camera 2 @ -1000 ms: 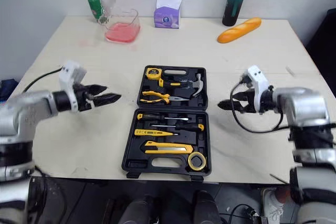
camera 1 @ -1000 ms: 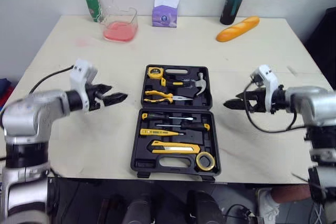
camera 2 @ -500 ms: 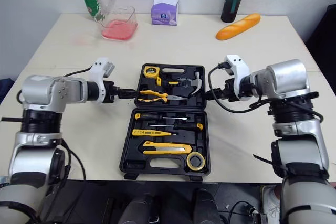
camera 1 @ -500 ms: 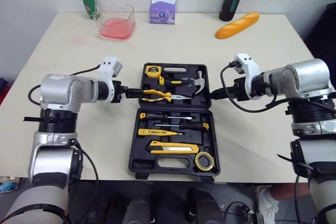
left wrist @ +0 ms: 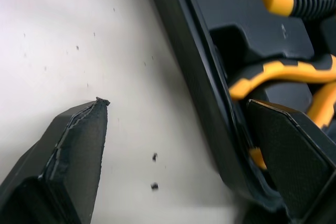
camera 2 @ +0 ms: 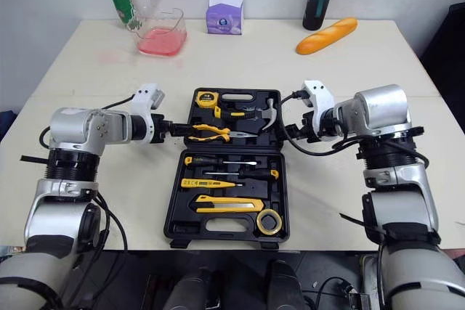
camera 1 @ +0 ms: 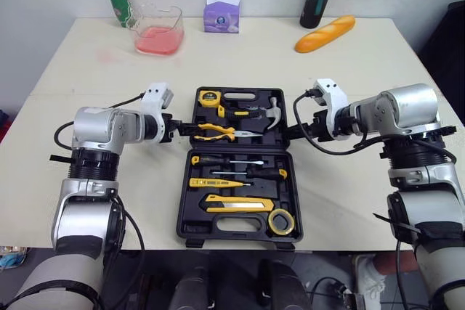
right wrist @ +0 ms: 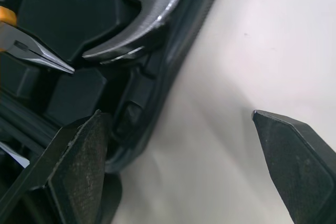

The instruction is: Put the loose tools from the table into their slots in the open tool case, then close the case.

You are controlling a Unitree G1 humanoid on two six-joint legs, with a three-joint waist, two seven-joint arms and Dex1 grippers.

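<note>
Tool case: lies open at the centre of the table, with its two halves joined by a hinge that runs from 9 to 3 o'clock.
Far half: sits at 12 o'clock of the hinge and carries the tape measure, pliers and hammer.
Near half: sits at 6 o'clock and carries the screwdrivers, utility knife and tape roll.
Loose tools: I see none on the table, so closing looks like the step in hand.
Left gripper: at 9 o'clock of the far half, spread wide. One finger is inside over the pliers, the other outside above the table, and the side wall runs between them, not pinched.
Right gripper: at 3 o'clock of the far half by the hammer, spread the same way across that wall.
Handling: probably a stiff moulded shell with smooth walls that could slip. The far half likely swings heavy with steel tools in it.
Hold: both side walls of the far half, evenly, then fold it towards 6 o'clock.
Risk: a poorly seated tool could drop out as that half tips over.
</note>
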